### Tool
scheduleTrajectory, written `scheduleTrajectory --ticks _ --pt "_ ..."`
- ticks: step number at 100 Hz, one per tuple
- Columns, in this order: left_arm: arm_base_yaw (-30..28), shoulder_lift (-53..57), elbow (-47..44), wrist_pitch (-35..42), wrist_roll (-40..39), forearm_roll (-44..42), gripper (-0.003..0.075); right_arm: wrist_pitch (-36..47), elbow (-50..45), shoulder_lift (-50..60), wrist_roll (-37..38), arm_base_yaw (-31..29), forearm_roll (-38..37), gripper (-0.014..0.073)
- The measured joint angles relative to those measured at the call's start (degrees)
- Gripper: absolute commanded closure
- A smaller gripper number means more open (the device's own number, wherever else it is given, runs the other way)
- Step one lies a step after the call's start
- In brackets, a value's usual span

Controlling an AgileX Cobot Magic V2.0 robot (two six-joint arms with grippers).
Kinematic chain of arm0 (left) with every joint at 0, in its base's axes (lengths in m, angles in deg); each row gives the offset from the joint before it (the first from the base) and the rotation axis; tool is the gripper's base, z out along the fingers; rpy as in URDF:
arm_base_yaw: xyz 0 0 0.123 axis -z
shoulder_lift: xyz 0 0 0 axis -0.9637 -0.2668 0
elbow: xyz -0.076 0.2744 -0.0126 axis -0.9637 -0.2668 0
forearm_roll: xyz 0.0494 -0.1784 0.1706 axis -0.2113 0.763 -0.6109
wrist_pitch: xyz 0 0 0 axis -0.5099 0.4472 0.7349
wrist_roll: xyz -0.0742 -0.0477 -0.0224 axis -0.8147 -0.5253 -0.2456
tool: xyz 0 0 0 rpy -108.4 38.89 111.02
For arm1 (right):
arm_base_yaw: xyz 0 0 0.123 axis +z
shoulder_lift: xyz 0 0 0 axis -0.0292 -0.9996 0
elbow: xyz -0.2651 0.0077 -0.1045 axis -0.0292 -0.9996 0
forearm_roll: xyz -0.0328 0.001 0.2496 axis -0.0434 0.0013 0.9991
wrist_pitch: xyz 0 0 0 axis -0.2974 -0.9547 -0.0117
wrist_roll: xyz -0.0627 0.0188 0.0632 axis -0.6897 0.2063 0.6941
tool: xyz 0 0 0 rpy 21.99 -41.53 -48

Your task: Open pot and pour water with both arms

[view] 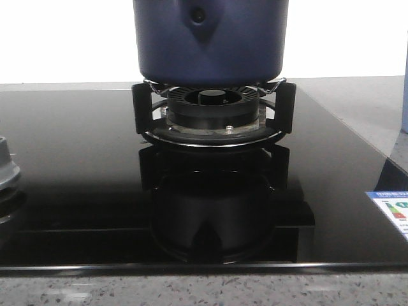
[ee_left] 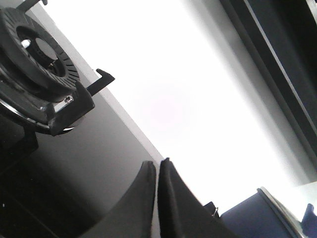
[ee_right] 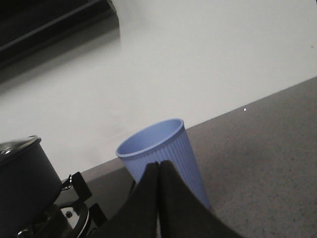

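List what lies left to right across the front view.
Grey burner part → pot on its burner → label sticker.

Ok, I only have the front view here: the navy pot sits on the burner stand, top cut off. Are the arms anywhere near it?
Observer: Neither touches it. The left gripper has its fingers pressed together, holding nothing, with the pot beside it.
Operator: And the right one?
Observer: The right gripper is shut too, empty, pointing at a blue ribbed cup on the counter.
Operator: Is the lid on?
Observer: The right wrist view shows a metal-rimmed lid on the pot.
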Motion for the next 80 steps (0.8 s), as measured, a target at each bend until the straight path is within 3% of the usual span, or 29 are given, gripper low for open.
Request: scheduleTrajectory --ticks 26,45,65,80 --pt "0.0 -3.3 7.5 -10.7 3.0 -13.6 0.074 -19.6 13.3 -7.6 -0.7 0.0 0.0 0.0665" --pt "0.0 -17.1 19.1 -24.1 15.6 -18.2 0.0739 -41.0 27.2 -19.6 -2.5 0.0 -2.6 0.0665" --pt "3.6 -32.0 30.3 -37.6 32.4 -13.4 0.0724 -64.6 40.4 -32.1 -7.9 0.2 -3.3 0.0665" --pt "9.0 -41.7 36.7 -48.2 48.3 -2.8 0.0724 -74.3 47.7 -36.8 -14.1 2.5 3.6 0.0665"
